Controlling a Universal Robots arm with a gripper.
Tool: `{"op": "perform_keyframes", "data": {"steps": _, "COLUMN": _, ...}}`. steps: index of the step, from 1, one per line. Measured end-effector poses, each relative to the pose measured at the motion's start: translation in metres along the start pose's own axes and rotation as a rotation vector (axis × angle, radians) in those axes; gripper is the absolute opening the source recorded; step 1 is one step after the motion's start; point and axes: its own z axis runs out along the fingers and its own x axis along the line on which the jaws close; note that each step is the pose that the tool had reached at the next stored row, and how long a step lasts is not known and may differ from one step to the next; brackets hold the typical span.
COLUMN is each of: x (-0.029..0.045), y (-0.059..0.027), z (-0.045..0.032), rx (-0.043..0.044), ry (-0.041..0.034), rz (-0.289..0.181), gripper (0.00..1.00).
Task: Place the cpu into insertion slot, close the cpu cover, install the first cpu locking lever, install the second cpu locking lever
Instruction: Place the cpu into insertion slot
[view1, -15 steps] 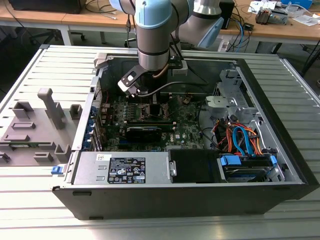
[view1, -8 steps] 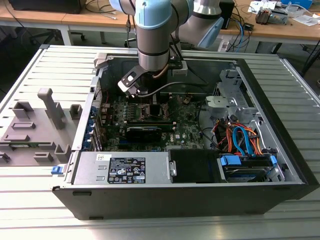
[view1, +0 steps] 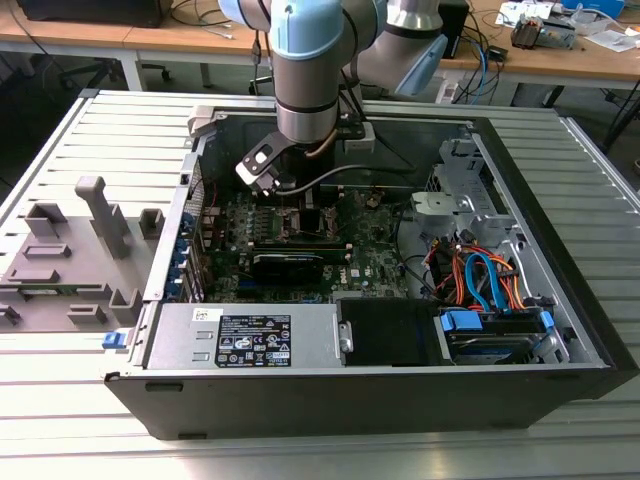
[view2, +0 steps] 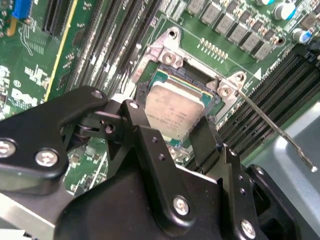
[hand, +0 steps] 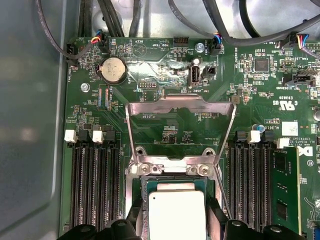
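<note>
Under the hand (view2: 169, 119), cpu (view2: 175, 107) flat, square to insertion slot (view2: 186, 75), cpu cover (hand: 180, 101) open

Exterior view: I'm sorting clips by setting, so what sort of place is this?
Probably a robotics lab or workshop: a robot arm reaches into an open computer case lying on a slatted metal table, and wooden desks behind carry cables and electronics.

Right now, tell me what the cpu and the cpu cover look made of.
The cpu: top looks like matte silvery-grey metal, with a dull, even sheen. The cpu cover: probably thin bright sheet metal, with reflective edges around its cut-out window.
</note>
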Motion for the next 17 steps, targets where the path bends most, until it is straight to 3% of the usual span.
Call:
{"op": "perform_keyframes", "data": {"steps": 7, "x": 0.0000, "y": 0.0000, "z": 0.0000, "rx": 0.0001, "ry": 0.0009, "rz": 0.002, "gripper": 0.62}}
{"op": "perform_keyframes", "data": {"steps": 13, "x": -0.0001, "y": 0.0001, "z": -0.0017, "rx": -0.0001, "ry": 0.0192, "rz": 0.016, "gripper": 0.62}}
{"op": "perform_keyframes", "data": {"steps": 17, "x": -0.0003, "y": 0.0001, "z": -0.0018, "rx": 0.0000, "ry": 0.0215, "rz": 0.022, "gripper": 0.62}}
